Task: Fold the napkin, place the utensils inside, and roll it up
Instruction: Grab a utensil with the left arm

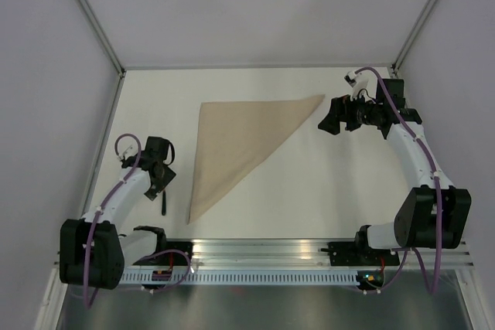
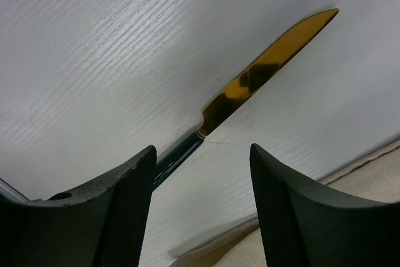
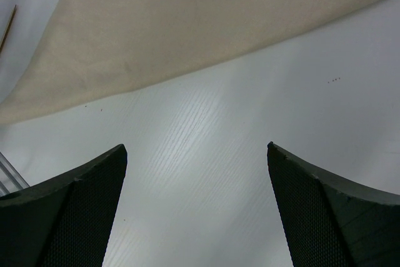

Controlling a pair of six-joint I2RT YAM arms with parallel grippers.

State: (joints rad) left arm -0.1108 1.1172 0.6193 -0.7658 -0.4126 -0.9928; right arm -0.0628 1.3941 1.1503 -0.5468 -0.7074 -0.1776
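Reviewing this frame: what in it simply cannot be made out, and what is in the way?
1. End of the knife handle: in the left wrist view it is hidden behind a finger of the left gripper. In the top view the knife is only a dark sliver, too small to make out.
2. Layers of the napkin: too small to count in the top view. The right wrist view cuts off its upper part.
3. The left wrist view shows only an edge strip of the napkin.
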